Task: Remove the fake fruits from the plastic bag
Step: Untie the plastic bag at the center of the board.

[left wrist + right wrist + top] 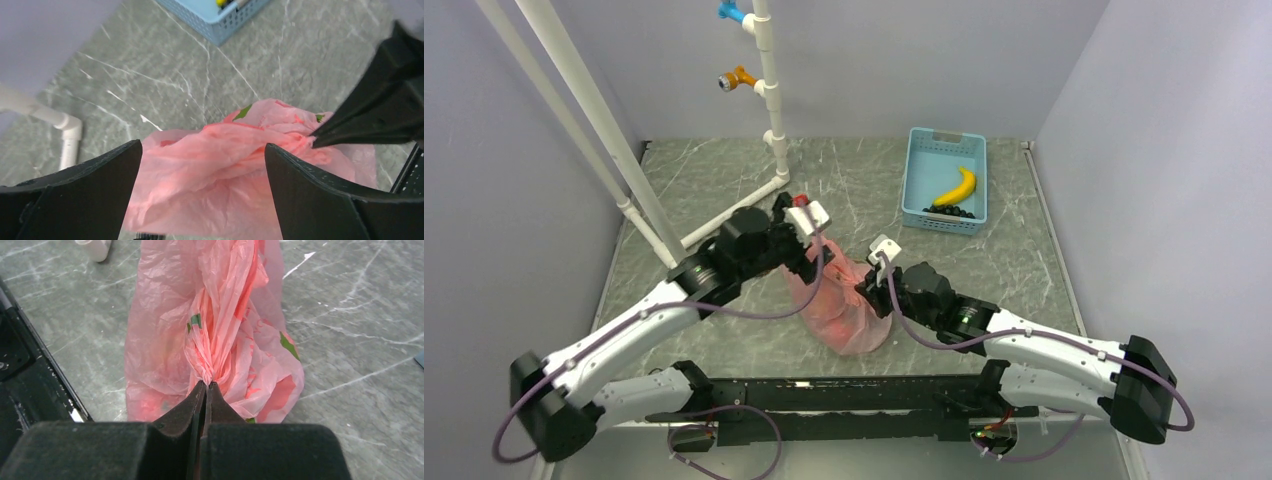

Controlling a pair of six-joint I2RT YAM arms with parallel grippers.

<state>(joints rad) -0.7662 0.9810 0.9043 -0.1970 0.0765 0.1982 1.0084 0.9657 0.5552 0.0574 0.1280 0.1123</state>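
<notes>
Right gripper: jaws pinched tight on a gathered fold of the plastic bag. Left gripper: jaws spread wide, gripping nothing, crumpled bag below the gap. Bag lies mid-way across the table, between both arms. Contents not discernible through the film. Blue basket well apart, far right.

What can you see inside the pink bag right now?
Only dim red patches show through the bag; fruit or print, I cannot tell. The right gripper pinches its bunched plastic, covering the contents.
</notes>
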